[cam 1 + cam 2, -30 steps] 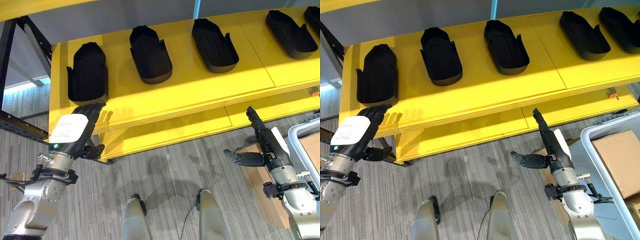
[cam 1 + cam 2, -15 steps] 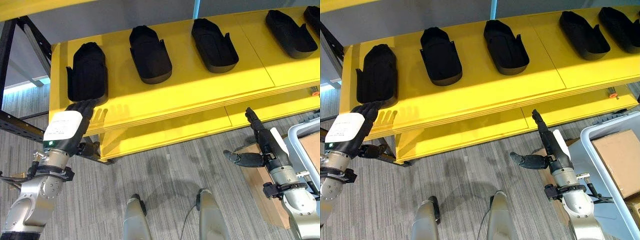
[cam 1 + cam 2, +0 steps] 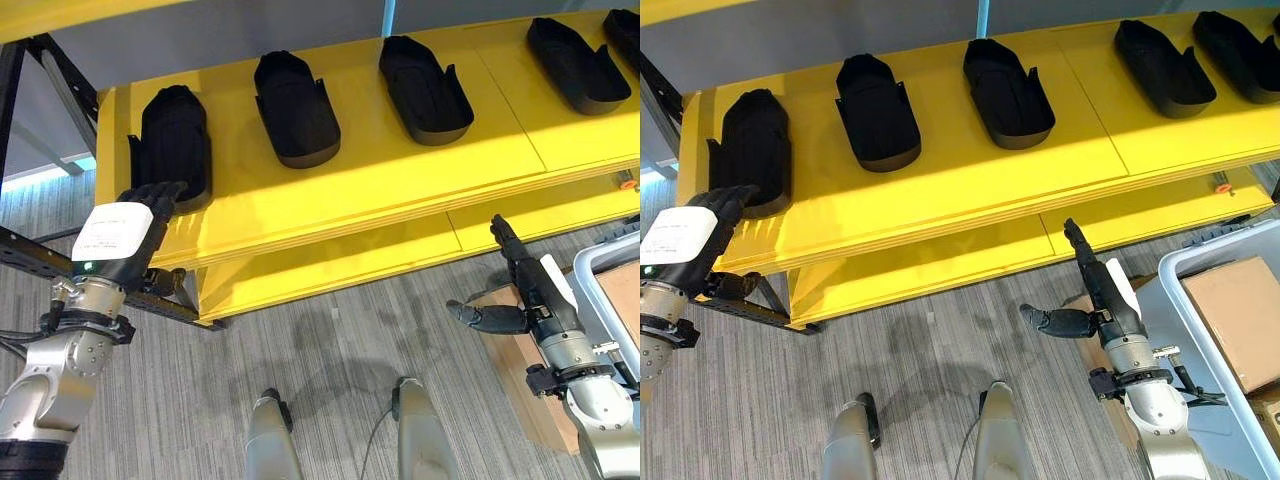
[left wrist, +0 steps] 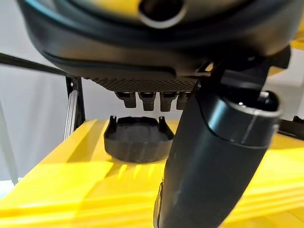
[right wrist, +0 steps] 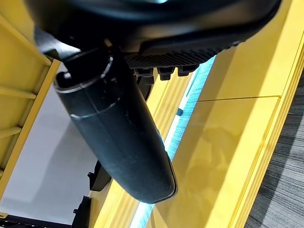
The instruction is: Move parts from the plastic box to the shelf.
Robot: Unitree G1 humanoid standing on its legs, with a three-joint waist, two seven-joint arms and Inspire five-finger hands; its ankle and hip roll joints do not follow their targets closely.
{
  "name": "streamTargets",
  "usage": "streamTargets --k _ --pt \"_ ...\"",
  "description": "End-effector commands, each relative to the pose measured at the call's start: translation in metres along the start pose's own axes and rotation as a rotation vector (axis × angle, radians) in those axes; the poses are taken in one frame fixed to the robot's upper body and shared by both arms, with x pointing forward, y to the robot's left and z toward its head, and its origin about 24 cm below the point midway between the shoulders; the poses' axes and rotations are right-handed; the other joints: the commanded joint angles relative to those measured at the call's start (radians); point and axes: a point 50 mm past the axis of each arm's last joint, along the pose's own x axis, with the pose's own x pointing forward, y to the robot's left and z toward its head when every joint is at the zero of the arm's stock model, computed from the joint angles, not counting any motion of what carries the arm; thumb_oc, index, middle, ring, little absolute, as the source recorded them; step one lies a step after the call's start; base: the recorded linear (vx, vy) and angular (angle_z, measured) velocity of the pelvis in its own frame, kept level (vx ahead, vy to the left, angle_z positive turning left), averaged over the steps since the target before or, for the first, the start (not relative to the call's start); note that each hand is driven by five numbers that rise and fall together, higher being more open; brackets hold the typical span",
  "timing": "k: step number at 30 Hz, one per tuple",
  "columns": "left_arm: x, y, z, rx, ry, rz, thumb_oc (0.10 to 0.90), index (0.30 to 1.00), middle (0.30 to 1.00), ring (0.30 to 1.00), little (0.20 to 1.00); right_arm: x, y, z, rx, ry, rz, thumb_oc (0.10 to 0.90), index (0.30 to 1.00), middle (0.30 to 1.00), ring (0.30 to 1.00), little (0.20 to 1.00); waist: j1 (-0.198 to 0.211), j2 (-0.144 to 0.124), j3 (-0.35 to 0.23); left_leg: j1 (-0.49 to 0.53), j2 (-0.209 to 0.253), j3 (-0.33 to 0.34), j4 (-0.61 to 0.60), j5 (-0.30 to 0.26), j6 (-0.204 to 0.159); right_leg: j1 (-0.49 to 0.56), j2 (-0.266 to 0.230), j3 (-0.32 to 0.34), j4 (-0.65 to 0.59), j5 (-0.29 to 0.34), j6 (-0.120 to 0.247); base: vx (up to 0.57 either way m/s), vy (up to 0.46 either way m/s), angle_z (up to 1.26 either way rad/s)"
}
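Several black moulded parts lie in a row on the yellow shelf. The leftmost part sits near the shelf's left end. My left hand is open in front of it, straight fingers reaching toward its near end; in the left wrist view that part lies just past the fingertips. My right hand hangs open by the lower board, thumb out to the side, holding nothing. The grey plastic box stands at the far right, beside the right arm.
More black parts occupy the shelf further right. A cardboard box lies inside the plastic box. A black metal frame runs beside the shelf's left end. Grey carpet lies below.
My left hand has moved left and closer to the leftmost part, its fingertips now at the part's near end. The right hand has stayed put. The view has shifted slightly.
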Motion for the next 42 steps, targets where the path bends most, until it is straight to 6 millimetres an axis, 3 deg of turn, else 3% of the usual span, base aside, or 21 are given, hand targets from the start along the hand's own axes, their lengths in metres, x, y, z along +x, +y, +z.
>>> streamTargets --k 1,18,30,42 --pt "0.022 0.044 0.005 0.097 -0.064 0.131 0.900 1.000 1.000 1.000 1.000 0.010 -0.017 0.045 -0.022 -0.252 -0.080 0.900 1.000 1.000 1.000 1.000 -0.015 -0.010 -0.070 0.020 -0.034 -0.016 0.010 -0.029 0.073 0.034 0.010 -0.030 -0.041 0.050 -0.063 0.00 0.000 0.00" --pt "0.007 0.035 0.011 0.100 -0.111 0.054 0.900 1.000 1.000 1.000 1.000 0.009 -0.018 0.047 -0.028 -0.258 -0.083 0.900 1.000 1.000 1.000 1.000 -0.007 -0.008 -0.065 0.018 -0.039 -0.017 0.012 -0.031 0.076 0.033 0.008 -0.032 -0.044 0.053 -0.063 0.00 0.000 0.00" --pt "0.012 0.018 0.002 0.099 -0.067 -0.024 0.900 1.000 1.000 1.000 1.000 0.009 -0.018 0.046 -0.037 -0.255 -0.077 0.900 1.000 1.000 1.000 1.000 -0.013 -0.008 -0.062 0.016 -0.038 -0.014 0.015 -0.032 0.076 0.029 0.009 -0.027 -0.037 0.051 -0.064 0.00 0.000 0.00" --pt "0.031 0.025 -0.011 0.123 0.003 -0.021 0.900 1.000 1.000 1.000 1.000 0.009 -0.016 0.045 -0.038 -0.249 -0.061 0.900 1.000 1.000 1.000 1.000 -0.024 -0.010 -0.062 0.016 -0.036 -0.013 0.019 -0.031 0.073 0.025 0.008 -0.025 -0.032 0.049 -0.062 0.00 0.000 0.00"
